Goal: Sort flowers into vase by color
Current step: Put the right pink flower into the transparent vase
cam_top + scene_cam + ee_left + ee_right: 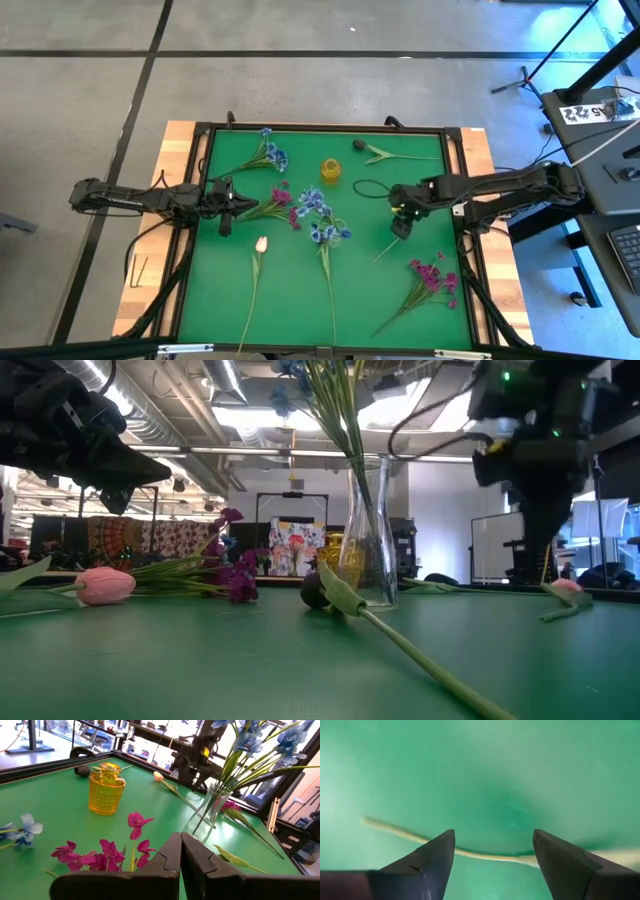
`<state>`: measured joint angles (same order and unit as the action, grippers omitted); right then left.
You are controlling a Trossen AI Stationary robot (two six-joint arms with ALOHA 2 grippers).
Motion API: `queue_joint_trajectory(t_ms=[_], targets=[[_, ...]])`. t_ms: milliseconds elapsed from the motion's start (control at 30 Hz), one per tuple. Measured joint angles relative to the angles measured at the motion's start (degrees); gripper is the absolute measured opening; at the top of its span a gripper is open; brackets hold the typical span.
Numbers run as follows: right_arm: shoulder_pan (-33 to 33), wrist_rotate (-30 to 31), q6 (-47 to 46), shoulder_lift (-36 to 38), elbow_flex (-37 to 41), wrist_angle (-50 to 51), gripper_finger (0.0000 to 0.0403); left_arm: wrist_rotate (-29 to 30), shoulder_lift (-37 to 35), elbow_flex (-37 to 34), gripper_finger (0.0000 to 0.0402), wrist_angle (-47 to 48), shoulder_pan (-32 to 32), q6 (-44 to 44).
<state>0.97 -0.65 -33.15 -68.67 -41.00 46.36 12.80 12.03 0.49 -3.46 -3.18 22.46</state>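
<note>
Hovering right gripper [494,862], fingers spread wide, straddling pale stem [485,854] | stem judged light, thin, bendy | taking hold mid-stem | left gripper [228,205] closed empty at table's 9 o'clock

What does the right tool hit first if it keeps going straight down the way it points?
Most likely the pale flower stem lying on the green mat. The right tool is open, pointing down, its fingers either side of that stem. How far above it is unclear.
</note>
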Motion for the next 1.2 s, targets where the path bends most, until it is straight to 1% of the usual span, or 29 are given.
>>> queue_joint_trajectory(t_ms=[100, 200, 333, 433, 600, 667, 933, 1067, 1200], targets=[[0.0, 3.6, -12.1, 1.3, -1.9, 2.9, 0.0269, 0.0, 0.0, 0.0, 0.0, 0.0, 0.0, 0.0], [0.0, 4.1, -21.1, 1.3, -1.9, 6.5, 0.0269, 0.0, 0.0, 0.0, 0.0, 0.0, 0.0, 0.0], [-0.2, 3.9, -30.0, 0.4, -1.9, 13.0, 0.0269, 0.0, 0.0, 0.0, 0.0, 0.0, 0.0, 0.1], [-1.6, 3.7, -34.1, -0.2, -1.9, 14.8, 0.0269, 0.0, 0.0, 0.0, 0.0, 0.0, 0.0, 0.1], [-4.9, 5.3, -39.6, -1.7, -1.8, 12.7, 0.0269, 0.0, 0.0, 0.0, 0.0, 0.0, 0.0, 0.0], [-5.6, 5.7, -41.1, -2.1, -0.5, 10.8, 0.0269, 0.0, 0.0, 0.0, 0.0, 0.0, 0.0, 0.0], [-5.5, 6.3, -46.3, -2.1, 7.6, 0.5, 0.0269, 0.0, 0.0, 0.0, 0.0, 0.0, 0.0, 0.0], [-5.3, 7.7, -49.1, -2.1, 11.0, -0.8, 0.0269, 0.0, 0.0, 0.0, 0.0, 0.0, 0.0, 0.0], [-3.2, 7.6, -49.2, -1.9, 13.3, -2.0, 0.0269, 0.0, 0.0, 0.0, 0.0, 0.0, 0.0, 0.0]])
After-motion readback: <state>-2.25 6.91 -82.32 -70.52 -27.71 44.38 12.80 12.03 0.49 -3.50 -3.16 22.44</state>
